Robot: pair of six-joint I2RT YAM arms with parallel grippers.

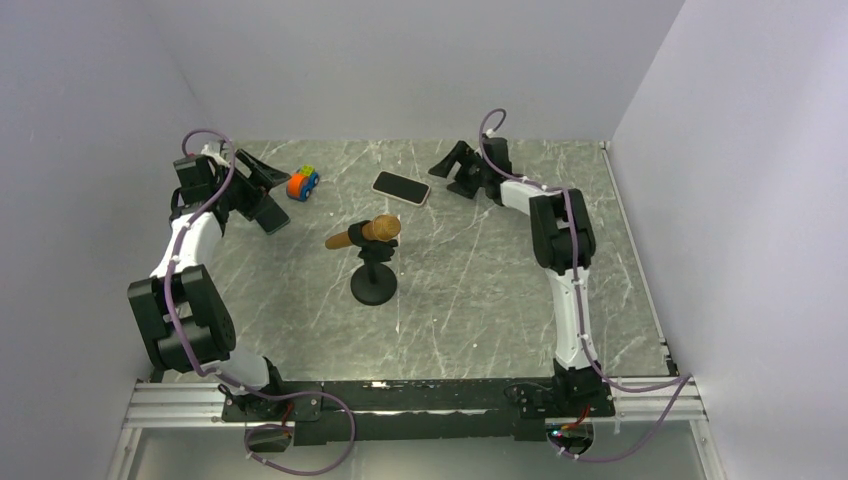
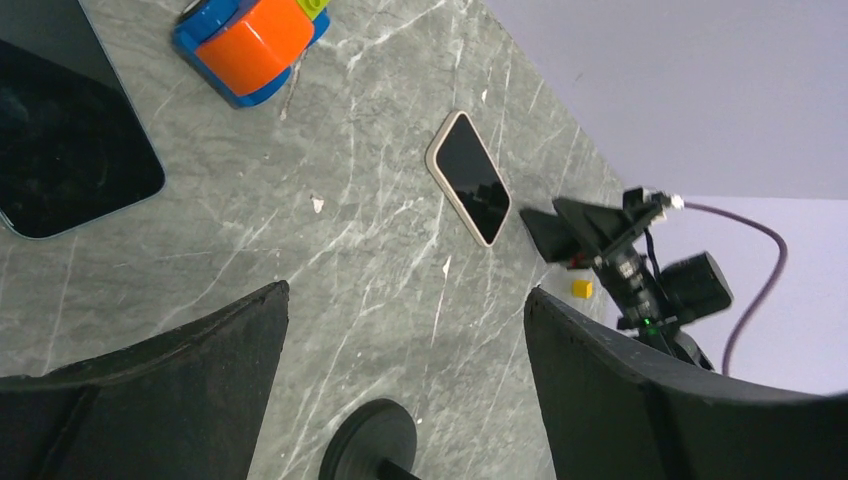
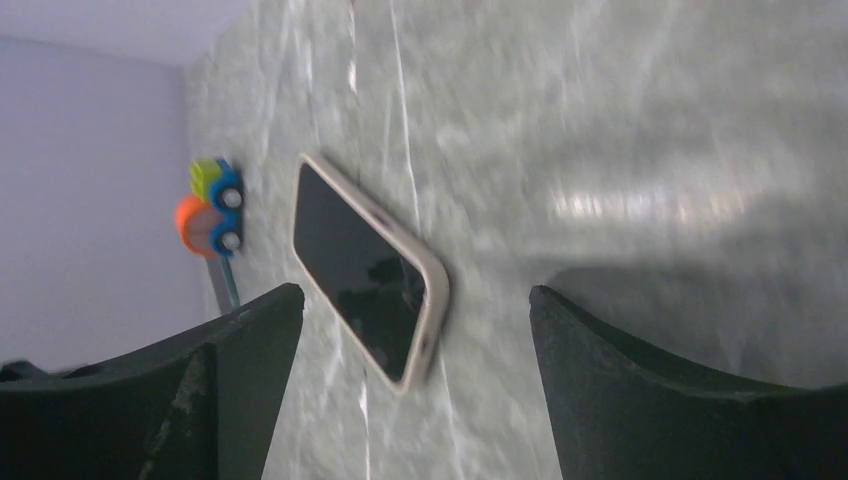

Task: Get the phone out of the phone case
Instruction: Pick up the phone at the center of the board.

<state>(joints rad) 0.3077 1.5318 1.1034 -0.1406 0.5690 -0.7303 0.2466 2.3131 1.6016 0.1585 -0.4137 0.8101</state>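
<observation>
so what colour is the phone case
The phone case is pale cream; clearest in the right wrist view.

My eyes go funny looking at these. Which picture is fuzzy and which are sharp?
Right wrist view: smeared, the table streaky, the phone soft-edged. Left wrist view: crisp on the toy car. Top view: sharp, evenly lit, soft shadows.

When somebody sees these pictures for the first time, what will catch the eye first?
First the brown microphone on its black stand, in the middle of the marbled table. Then the phone in its pale case, lying screen up near the far edge, just beside the open right gripper. Left of it sits a bright orange and blue toy car, close to the open left gripper.
</observation>
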